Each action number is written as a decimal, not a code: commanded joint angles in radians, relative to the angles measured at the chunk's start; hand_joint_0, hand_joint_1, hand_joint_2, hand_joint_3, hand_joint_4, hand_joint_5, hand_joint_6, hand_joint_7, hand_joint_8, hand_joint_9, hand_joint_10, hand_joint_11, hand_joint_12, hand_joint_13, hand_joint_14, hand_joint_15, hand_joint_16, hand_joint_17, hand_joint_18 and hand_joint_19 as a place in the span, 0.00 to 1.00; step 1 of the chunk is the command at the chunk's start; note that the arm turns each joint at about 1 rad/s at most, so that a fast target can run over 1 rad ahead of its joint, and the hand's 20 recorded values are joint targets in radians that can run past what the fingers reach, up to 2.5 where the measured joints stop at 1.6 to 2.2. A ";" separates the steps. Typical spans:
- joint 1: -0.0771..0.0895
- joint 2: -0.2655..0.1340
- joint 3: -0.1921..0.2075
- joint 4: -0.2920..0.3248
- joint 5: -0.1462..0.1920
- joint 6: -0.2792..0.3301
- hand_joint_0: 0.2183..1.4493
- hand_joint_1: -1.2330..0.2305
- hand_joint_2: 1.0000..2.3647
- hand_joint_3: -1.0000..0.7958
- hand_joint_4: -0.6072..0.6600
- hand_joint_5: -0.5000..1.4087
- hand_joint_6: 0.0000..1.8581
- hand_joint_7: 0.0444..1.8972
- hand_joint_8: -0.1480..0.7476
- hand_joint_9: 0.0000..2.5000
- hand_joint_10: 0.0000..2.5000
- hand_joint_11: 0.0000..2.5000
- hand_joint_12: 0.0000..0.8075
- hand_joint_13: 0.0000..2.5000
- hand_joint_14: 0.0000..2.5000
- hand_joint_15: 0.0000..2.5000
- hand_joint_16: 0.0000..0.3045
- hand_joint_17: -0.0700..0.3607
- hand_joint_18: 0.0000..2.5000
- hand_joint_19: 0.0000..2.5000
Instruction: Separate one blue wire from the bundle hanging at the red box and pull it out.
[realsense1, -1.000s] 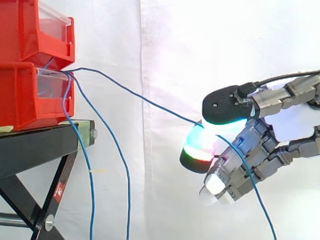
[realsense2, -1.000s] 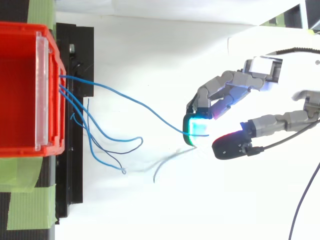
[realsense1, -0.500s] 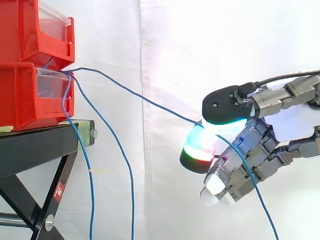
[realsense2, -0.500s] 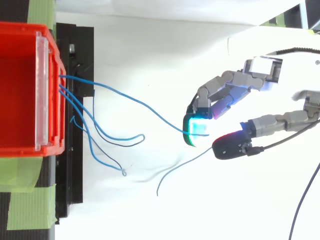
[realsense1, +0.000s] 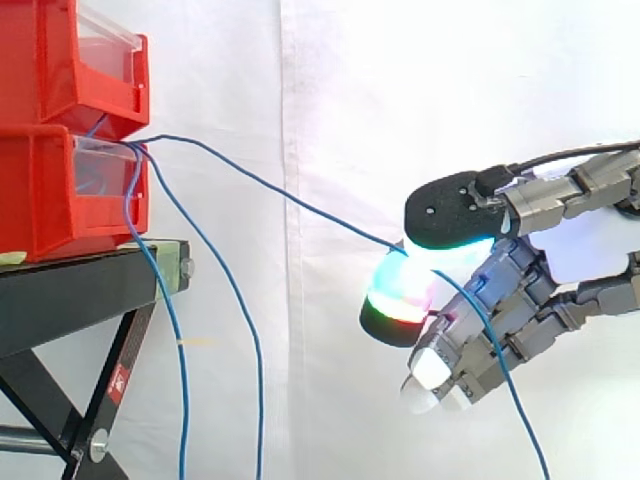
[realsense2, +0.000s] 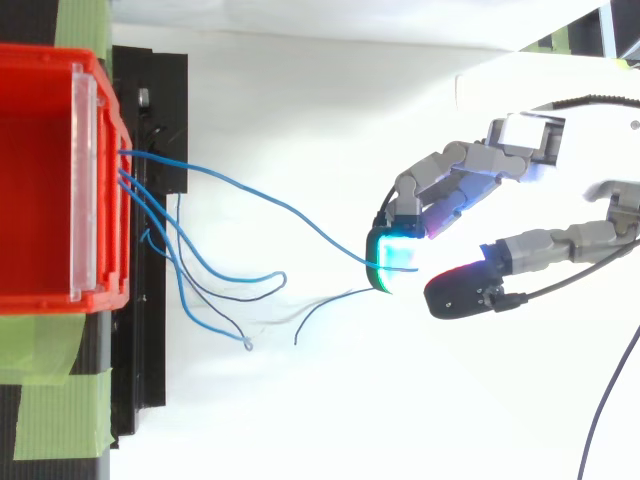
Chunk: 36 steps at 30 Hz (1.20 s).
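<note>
Thin blue wire (realsense1: 300, 205), sloping from the red plastic bin (realsense1: 40, 190), lying between the hand's (realsense1: 520, 290) parted fingertips (white curtain (realsense1: 330, 80) behind).

Place: I am seeing a robotics lab test setup.
Backdrop: a white curtain (realsense1: 350, 120) is hanging behind.
Fixture: red bins (realsense1: 40, 190) are sitting on a black stand (realsense1: 70, 300).
</note>
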 joint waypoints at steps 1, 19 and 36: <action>0.000 0.000 0.000 0.000 0.000 0.001 0.18 0.38 0.50 0.49 0.32 0.23 0.46 0.56 0.59 0.35 0.00 0.15 0.63 0.21 0.00 0.14 0.24 0.55 0.17 0.05; 0.000 0.000 0.000 0.000 0.000 -0.001 0.18 0.38 0.49 0.49 0.33 0.22 0.46 0.56 0.58 0.34 0.00 0.14 0.63 0.21 0.00 0.14 0.24 0.55 0.18 0.06; 0.000 0.000 0.000 0.000 0.000 -0.001 0.18 0.38 0.48 0.49 0.33 0.22 0.46 0.56 0.58 0.34 0.00 0.14 0.63 0.21 0.00 0.14 0.24 0.55 0.18 0.06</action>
